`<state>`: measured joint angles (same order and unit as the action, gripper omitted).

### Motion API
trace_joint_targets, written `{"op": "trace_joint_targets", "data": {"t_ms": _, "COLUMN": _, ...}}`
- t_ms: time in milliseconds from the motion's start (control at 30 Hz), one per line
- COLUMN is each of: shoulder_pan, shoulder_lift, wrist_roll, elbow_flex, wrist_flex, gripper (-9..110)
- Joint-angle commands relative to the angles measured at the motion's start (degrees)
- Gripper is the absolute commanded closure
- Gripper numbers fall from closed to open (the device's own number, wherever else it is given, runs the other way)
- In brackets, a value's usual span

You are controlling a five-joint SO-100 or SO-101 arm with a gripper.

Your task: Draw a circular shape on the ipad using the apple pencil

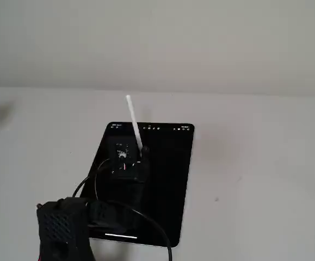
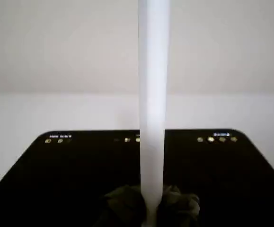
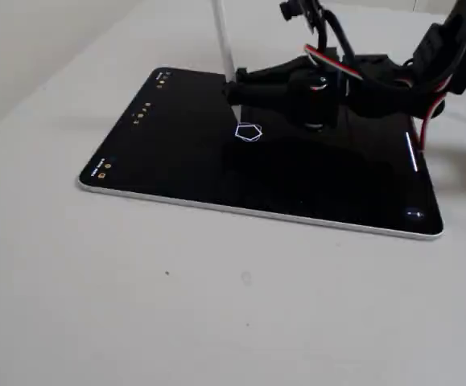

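White table [image 3: 216, 305] bears ipad [image 3: 176, 161]; low end effector [image 3: 234, 90] clamps apple pencil [image 3: 223, 36].

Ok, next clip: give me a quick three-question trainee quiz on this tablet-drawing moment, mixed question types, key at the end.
1. True or false: a white outline is already visible on the ipad screen.
2. Multiple choice: the apple pencil is A) lying flat on the table, B) held steeply by the gripper, C) resting beside the tablet.
3. In the side fixed view, roughly what form does the circular shape have?

Key: 1 true; 2 B; 3 a small ring with angular corners, roughly pentagonal, just in front of the gripper.
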<state>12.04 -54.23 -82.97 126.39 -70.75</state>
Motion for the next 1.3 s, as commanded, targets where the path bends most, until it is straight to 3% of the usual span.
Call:
{"op": "trace_joint_targets", "data": {"t_ms": 0, "shoulder_pan": -0.35, "shoulder_lift": -6.77, "wrist_roll": 5.89, "elbow_flex": 0.88, "wrist_flex": 0.7, "gripper": 102}}
{"op": "trace_joint_targets", "data": {"t_ms": 300, "shoulder_pan": -3.43, "shoulder_lift": -29.18, "wrist_roll": 26.28, "elbow_flex": 4.66, "wrist_flex": 18.72, "gripper": 102}}
{"op": "trace_joint_targets", "data": {"t_ms": 633, "shoulder_pan": -3.16, "shoulder_lift": -33.84, "wrist_roll": 29.18, "elbow_flex": 4.92, "wrist_flex": 25.93, "gripper": 102}}
{"op": "trace_joint_targets", "data": {"t_ms": 1033, "shoulder_pan": -1.14, "shoulder_lift": -28.04, "wrist_roll": 23.12, "elbow_flex": 5.8, "wrist_flex": 23.73, "gripper": 102}}
{"op": "trace_joint_targets", "data": {"t_ms": 1267, "shoulder_pan": 1.58, "shoulder_lift": -14.59, "wrist_roll": 13.18, "elbow_flex": 6.77, "wrist_flex": 8.26, "gripper": 102}}
